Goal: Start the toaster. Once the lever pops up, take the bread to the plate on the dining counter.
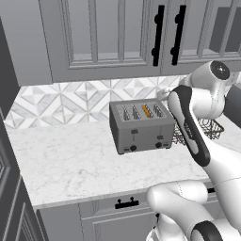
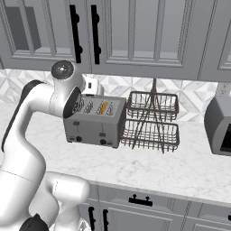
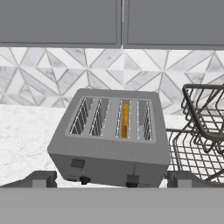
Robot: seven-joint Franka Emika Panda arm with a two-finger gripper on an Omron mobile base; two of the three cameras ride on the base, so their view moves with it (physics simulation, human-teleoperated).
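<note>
the hand (image 3: 111, 180) is hovering with fingers apart, gripping nothing. the bread (image 3: 124, 120) is sitting in the toaster (image 3: 109, 140); likely light and crumbly, so pinching its top edge gently is advised.

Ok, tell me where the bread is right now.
The bread sits in the toaster's third slot from the left in the hand view, with the wire rack just right of the toaster.

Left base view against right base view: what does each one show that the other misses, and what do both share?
Left base view alone: the dark tall unit at the counter's left end and the bare stretch of worktop beside it. Right base view alone: the two-tier wire rack in full. Both: part of a grey appliance at the right edge, the toaster with the bread down in one slot, the arm in front, the tiled backsplash and upper cabinets.
</note>
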